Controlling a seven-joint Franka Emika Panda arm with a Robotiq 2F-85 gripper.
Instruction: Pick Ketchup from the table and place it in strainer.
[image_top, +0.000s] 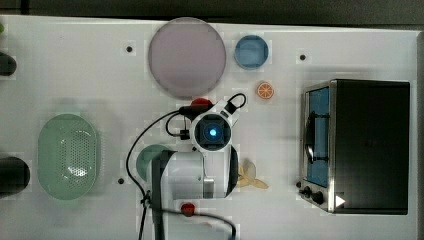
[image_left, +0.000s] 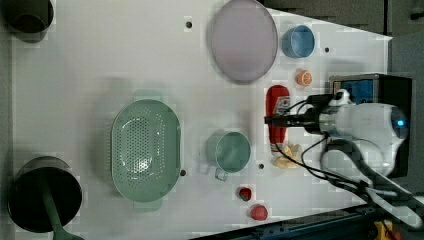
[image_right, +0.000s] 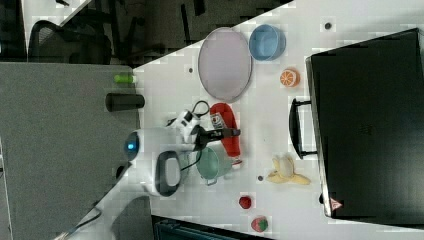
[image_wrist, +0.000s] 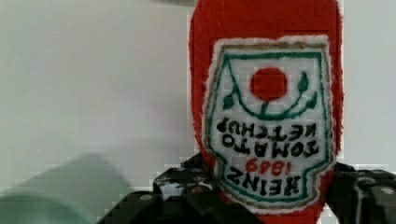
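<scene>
Left view, read across from the left view's left: two dark round containers sit at the left edge of the white desk (image_left: 100, 60), the lower one (image_left: 44, 200) with a green handle standing in it. Next comes the strainer (image_left: 145, 150), mint-green, oval, perforated bottom, nothing in it. To its right stands a green cup (image_left: 228, 151) with a small handle, and below that two strawberries (image_left: 245, 193) lie near the desk's front edge. The grey-pink plate (image_left: 243, 40) sits toward the far edge, with a blue cup (image_left: 298, 41) just right of it and an orange slice (image_left: 303, 78) below the cup. The Ketchup (image_left: 277, 117) is held above the desk between the green cup and the toaster oven (image_left: 372, 87), well apart from the strainer, its white cap end beside a peeled banana (image_left: 287, 155). The pincer (image_left: 274, 120) is down over the bottle's middle. In the wrist view the black fingers (image_wrist: 187, 191) sit on either side of the red body (image_wrist: 266, 116), closed against it just under the Heinz label, so the pincer grips the Ketchup. The bottle is off the desk. In the top view the white arm (image_top: 200, 170) covers most of the bottle; only a red end (image_top: 201, 103) shows below the plate.
</scene>
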